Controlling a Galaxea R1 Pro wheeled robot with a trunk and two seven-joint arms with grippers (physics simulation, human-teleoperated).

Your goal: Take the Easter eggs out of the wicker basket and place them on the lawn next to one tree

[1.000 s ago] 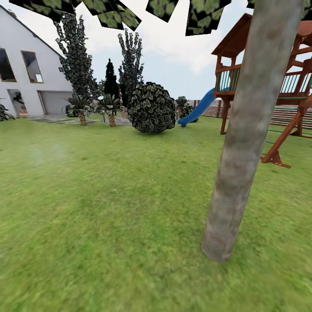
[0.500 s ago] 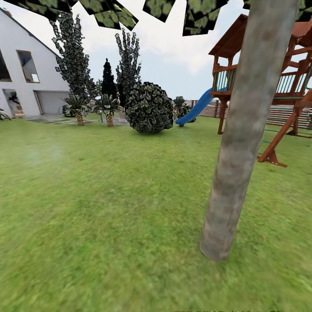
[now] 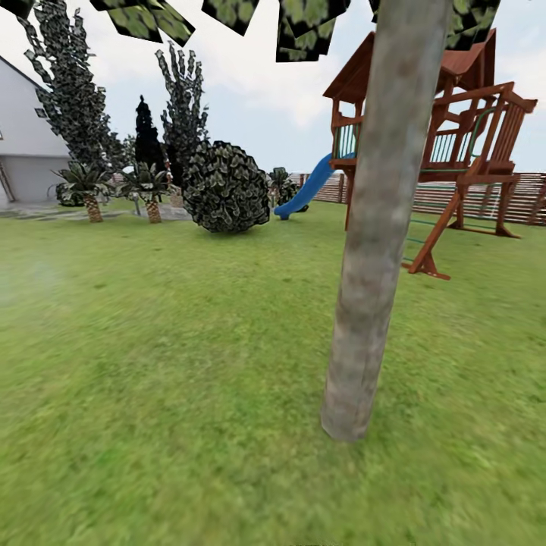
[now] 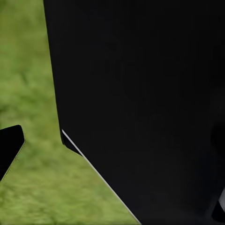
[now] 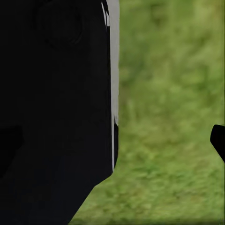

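**A:** So what do you get from up top versus the wrist cams?

**B:** The head view has the whole garden. A thick grey-brown tree (image 3: 371, 250) stands close in front of me, a bit right of centre, its base planted in the lawn (image 3: 167, 364). Leaves (image 3: 303, 23) hang at the top edge. My wrist cams have none of that: each one is mostly a big black body part of mine with a strip of blurry grass (image 4: 28, 93) beside it, same grass on the right wrist (image 5: 168, 117).

**A:** Fingers?

**B:** Honestly can't tell. There's a dark tip at the edge of the left wrist view and another on the right one, but whether either gripper is spread, clenched or holding something isn't readable.

**A:** What else is around?

**B:** Behind the trunk on the right is the wooden playset (image 3: 462, 136) with its blue slide (image 3: 307, 188), partly hidden by the trunk. The slatted fence (image 3: 485, 199) runs behind it. A round dark bush (image 3: 225, 187) sits mid-left, two small palms (image 3: 89, 186) and tall narrow trees (image 3: 72, 91) further left, and a slice of the white house (image 3: 26, 144) at the left edge.

**A:** Room to move?

**B:** Open grass left of the trunk and in front of it, all the way back to the bush. On the right, grass runs out to the playset legs.
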